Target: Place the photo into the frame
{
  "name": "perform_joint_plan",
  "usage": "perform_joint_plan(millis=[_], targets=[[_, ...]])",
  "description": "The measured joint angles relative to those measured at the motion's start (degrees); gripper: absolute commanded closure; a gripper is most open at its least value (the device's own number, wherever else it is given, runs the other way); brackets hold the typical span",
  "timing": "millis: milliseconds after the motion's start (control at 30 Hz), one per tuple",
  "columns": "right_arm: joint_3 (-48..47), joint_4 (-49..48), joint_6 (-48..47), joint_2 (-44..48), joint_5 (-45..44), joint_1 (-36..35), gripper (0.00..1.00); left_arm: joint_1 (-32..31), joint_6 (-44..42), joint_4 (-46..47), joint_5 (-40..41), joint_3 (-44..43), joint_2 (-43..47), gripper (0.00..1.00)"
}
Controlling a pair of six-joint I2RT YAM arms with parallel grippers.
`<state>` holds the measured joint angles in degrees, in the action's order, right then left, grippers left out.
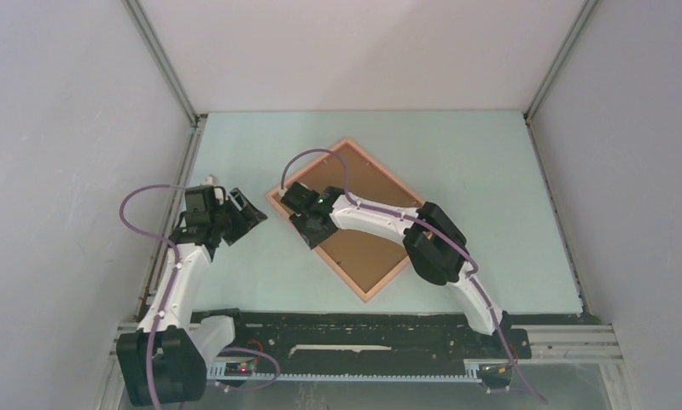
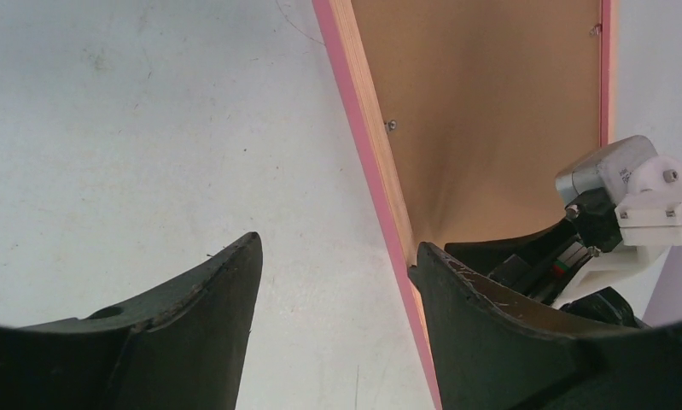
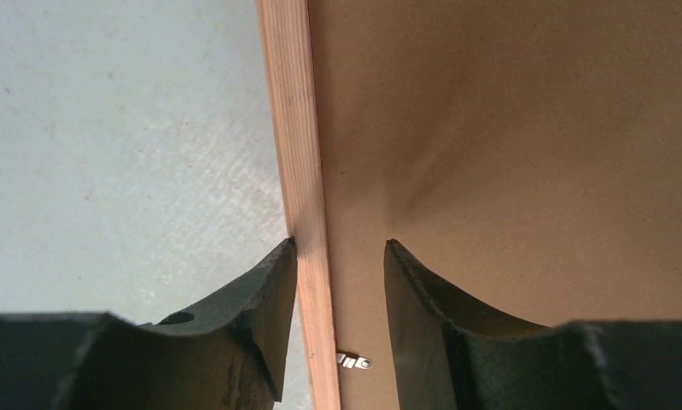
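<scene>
The frame [image 1: 386, 170] lies face down as a diamond in the middle of the table, with a plain brown cardboard sheet [image 1: 354, 175] filling its back. The photo is out of view. My right gripper [image 1: 301, 215] is low over the frame's left side. In the right wrist view it [image 3: 340, 243] is open, straddling the wooden rail [image 3: 294, 128]: one finger is against the rail's outer side and the other over the brown sheet [image 3: 508, 154]. My left gripper [image 1: 250, 213] is open and empty just left of the frame. In the left wrist view it [image 2: 337, 243] is beside the pink edge [image 2: 354, 111].
A small metal clip [image 3: 354, 361] sits on the backing just inside the rail. The right arm's wrist [image 2: 627, 188] shows at the right of the left wrist view. White walls enclose the pale green table [image 1: 491, 171] on three sides.
</scene>
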<state>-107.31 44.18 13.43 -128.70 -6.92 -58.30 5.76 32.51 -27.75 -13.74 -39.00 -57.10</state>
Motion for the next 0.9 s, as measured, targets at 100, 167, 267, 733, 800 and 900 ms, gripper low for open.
perform_joint_plan(millis=[100,167,267,733,800,900], targets=[[0.0,0.2,0.2,-0.2,-1.9,-0.6,0.58,0.0,0.0,0.0,-0.2,0.0,0.1,0.28],[0.0,0.1,0.3,-0.2,-3.0,-1.2,0.58,0.0,0.0,0.0,-0.3,0.0,0.4,0.28],[0.0,0.2,0.4,-0.2,-4.1,-1.9,0.56,0.0,0.0,-0.1,0.0,0.0,1.6,0.28],[0.6,-0.8,1.3,-0.6,-3.9,-3.1,0.57,0.1,2.6,-5.6,13.9,0.0,4.8,0.26],[0.6,-0.9,1.5,-1.0,-4.0,-3.1,0.59,0.3,2.7,-6.2,14.9,-0.1,4.6,0.26],[0.5,-1.2,1.8,-1.6,-4.6,-3.2,0.65,0.6,2.6,-6.4,15.5,-0.1,4.5,0.26]])
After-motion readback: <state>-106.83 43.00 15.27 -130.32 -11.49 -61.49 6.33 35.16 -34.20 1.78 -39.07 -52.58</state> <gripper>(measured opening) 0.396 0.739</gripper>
